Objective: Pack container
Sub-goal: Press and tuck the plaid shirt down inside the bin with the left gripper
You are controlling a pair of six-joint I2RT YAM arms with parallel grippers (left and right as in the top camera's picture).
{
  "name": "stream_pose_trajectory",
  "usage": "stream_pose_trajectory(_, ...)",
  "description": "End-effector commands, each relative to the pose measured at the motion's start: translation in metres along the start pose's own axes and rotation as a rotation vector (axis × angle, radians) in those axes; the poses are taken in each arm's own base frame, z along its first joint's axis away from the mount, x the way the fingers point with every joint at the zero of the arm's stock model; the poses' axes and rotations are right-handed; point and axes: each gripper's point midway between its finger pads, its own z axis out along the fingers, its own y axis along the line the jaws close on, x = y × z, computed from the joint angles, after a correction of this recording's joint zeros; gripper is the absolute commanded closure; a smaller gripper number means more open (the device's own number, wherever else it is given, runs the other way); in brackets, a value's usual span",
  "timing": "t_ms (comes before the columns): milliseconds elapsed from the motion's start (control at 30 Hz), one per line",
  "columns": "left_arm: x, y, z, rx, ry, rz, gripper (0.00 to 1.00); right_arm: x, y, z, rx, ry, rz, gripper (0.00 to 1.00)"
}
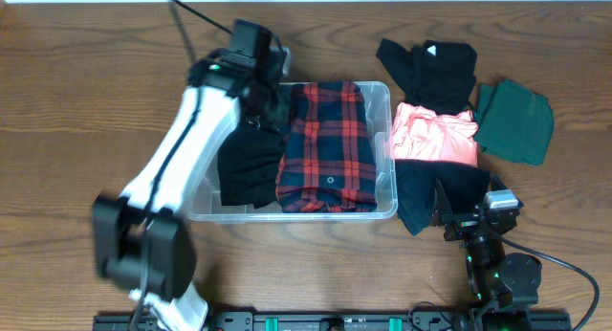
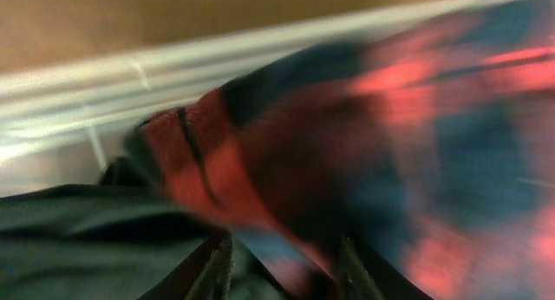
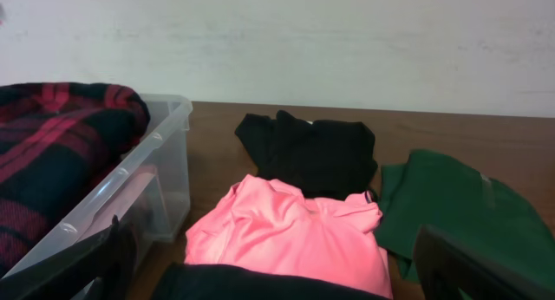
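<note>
The clear plastic container [image 1: 292, 216] stands mid-table. In it lie a red and navy plaid garment [image 1: 325, 144] on the right and a black garment [image 1: 249, 168] on the left. My left gripper [image 1: 263, 106] reaches into the container's far left part, over the top end of the black garment. In the blurred left wrist view its fingers [image 2: 284, 274] are partly closed with the plaid garment [image 2: 390, 144] showing between them, dark cloth at the lower left and the container rim [image 2: 260, 48] behind. My right gripper [image 1: 469, 211] rests open and empty near the front right.
Right of the container lie a black garment [image 1: 430, 68], a pink garment [image 1: 435, 135], a dark green garment [image 1: 516, 121] and another black garment [image 1: 440, 192]. The right wrist view shows the pink one [image 3: 295, 239], the green one [image 3: 451, 205] and the container wall [image 3: 160, 153].
</note>
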Motion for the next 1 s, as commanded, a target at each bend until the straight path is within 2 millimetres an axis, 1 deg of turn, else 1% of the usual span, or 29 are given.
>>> stream_pose_trajectory(0,0.024,0.023,0.046,-0.062,0.135,-0.035,0.60,0.001,-0.001,0.000,0.005,0.003,0.013,0.01)
stream_pose_trajectory(67,0.033,0.028,0.064,-0.070,0.184,-0.046,0.60,0.001,-0.001,0.000,0.005,0.003,0.013,0.01)
stream_pose_trajectory(100,0.034,0.029,0.067,-0.071,0.193,-0.048,0.60,0.001,-0.001,0.000,0.005,0.003,0.013,0.01)
stream_pose_trajectory(167,0.035,0.030,0.068,-0.075,0.198,-0.049,0.60,0.001,-0.001,0.000,0.005,0.003,0.013,0.01)
stream_pose_trajectory(200,0.032,0.029,0.063,-0.073,0.187,-0.047,0.60,0.001,-0.001,0.000,0.005,0.003,0.013,0.01)
stream_pose_trajectory(267,0.024,0.024,0.049,-0.070,0.163,-0.043,0.60,0.001,-0.001,0.000,0.005,0.003,0.013,0.01)
stream_pose_trajectory(333,0.013,0.017,0.027,-0.063,0.119,-0.041,0.60,0.001,-0.001,0.000,0.005,0.003,0.013,0.01)
stream_pose_trajectory(433,-0.004,0.002,-0.012,-0.042,0.026,-0.056,0.60,0.001,-0.001,0.000,0.005,0.003,0.013,0.01)
stream_pose_trajectory(500,-0.010,-0.011,-0.034,-0.017,-0.030,-0.036,0.60,0.001,-0.001,0.000,0.005,0.003,0.013,0.01)
stream_pose_trajectory(567,-0.011,-0.024,-0.051,-0.001,-0.072,-0.007,0.59,0.001,-0.001,0.000,0.005,0.003,0.013,0.01)
stream_pose_trajectory(633,-0.008,-0.037,-0.060,0.014,-0.086,0.022,0.59,0.001,-0.001,0.000,0.005,0.003,0.013,0.01)
stream_pose_trajectory(667,-0.005,-0.046,-0.061,0.021,-0.084,0.042,0.59,0.001,-0.001,0.000,0.005,0.003,0.013,0.01)
stream_pose_trajectory(733,0.004,-0.063,-0.057,0.035,-0.060,0.090,0.60,0.001,-0.001,0.000,0.005,0.003,0.013,0.01)
stream_pose_trajectory(833,0.025,-0.086,-0.042,0.039,-0.004,0.187,0.59,0.001,-0.001,0.000,0.005,0.003,0.013,0.01)
stream_pose_trajectory(900,0.042,-0.093,-0.028,0.008,0.036,0.226,0.59,0.001,-0.001,0.000,0.005,0.003,0.013,0.01)
stream_pose_trajectory(967,0.058,-0.093,-0.011,-0.030,0.084,0.257,0.59,0.001,-0.001,0.000,0.005,0.003,0.013,0.01)
